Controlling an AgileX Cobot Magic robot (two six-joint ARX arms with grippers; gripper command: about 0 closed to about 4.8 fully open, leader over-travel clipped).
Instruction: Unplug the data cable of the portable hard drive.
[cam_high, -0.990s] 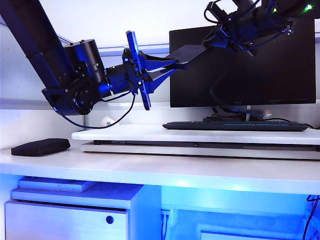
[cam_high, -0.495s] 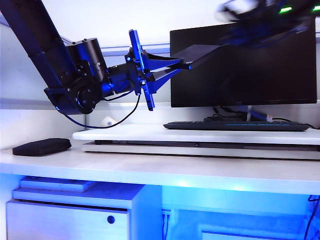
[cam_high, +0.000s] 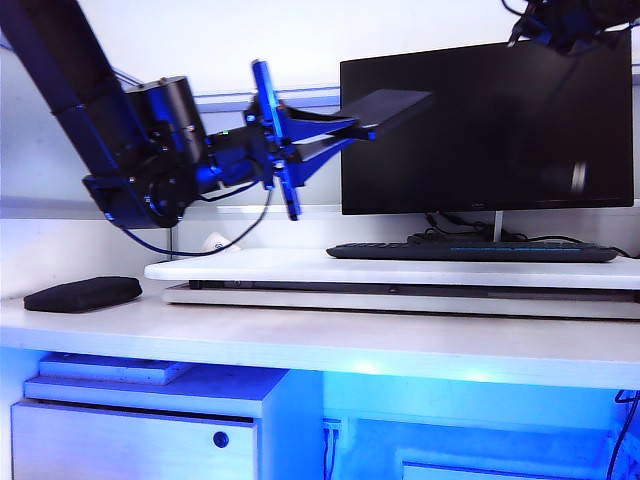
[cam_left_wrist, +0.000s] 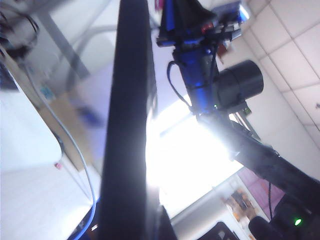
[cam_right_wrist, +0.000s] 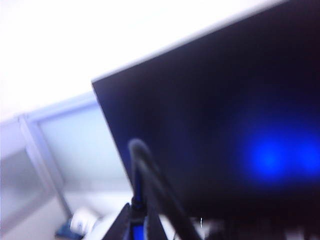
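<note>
Left end effector (cam_high: 365, 122) pinches portable hard drive (cam_high: 388, 103) aloft; right end effector (cam_right_wrist: 138, 220) pinches data cable (cam_right_wrist: 150, 177), well apart.

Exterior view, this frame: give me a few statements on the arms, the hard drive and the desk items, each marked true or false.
1. The left gripper holds the portable hard drive in the air in front of the monitor. True.
2. The right gripper is closed on the data cable. True; the right wrist view shows the cord running up from between its fingers.
3. The hard drive lies flat on the white board. False; it is lifted well above it.
4. The keyboard sits below the monitor. True.
5. The black padded cushion rests on top of the keyboard. False; it lies on the desk at the far left, apart from it.
</note>
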